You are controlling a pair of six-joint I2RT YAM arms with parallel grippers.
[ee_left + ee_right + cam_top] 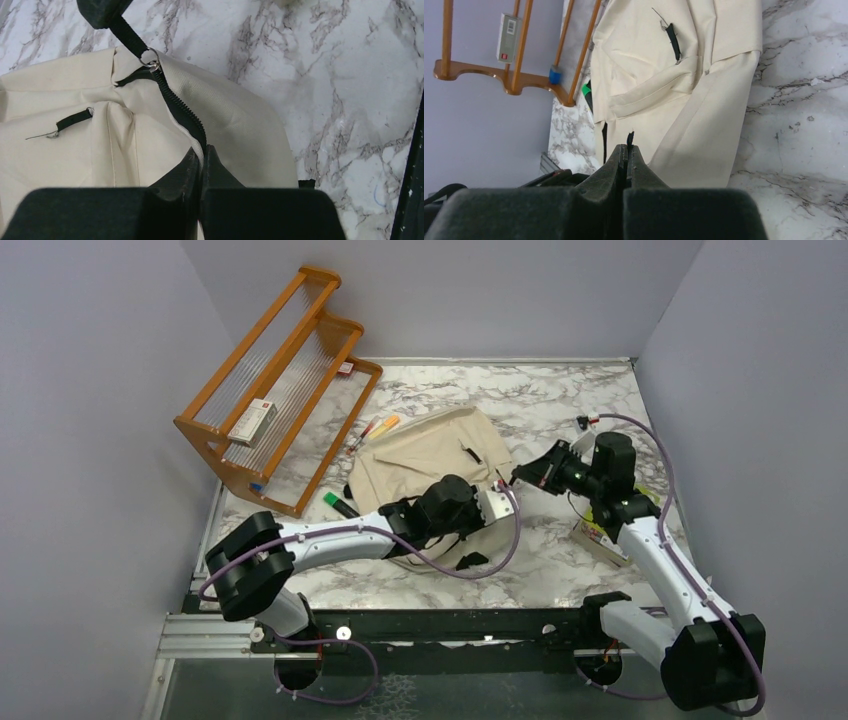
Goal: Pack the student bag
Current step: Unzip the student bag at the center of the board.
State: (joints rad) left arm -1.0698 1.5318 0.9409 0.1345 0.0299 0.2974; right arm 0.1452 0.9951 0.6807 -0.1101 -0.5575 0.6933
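Note:
The student bag (pixel 430 450) is a beige canvas backpack lying flat in the middle of the marble table. My left gripper (pixel 503 492) is at its right edge. In the left wrist view the left gripper (pixel 202 150) is shut on the bag's cloth (pixel 125 145) along the black zipper line (pixel 177 105). My right gripper (pixel 522 477) is shut on the black zipper pull strap (pixel 131 37), which runs to the metal slider (pixel 152 65). In the right wrist view the right gripper (pixel 628 147) pinches the strap, whose tip (pixel 629 137) sticks out, with the bag (pixel 674 90) beyond.
A wooden rack (pixel 270 380) stands at the back left with a small box (pixel 250 422) on it. Pens (pixel 375 430) lie at the bag's far-left corner and a green marker (pixel 335 502) at its left. A yellow-green box (pixel 600 535) lies under the right arm.

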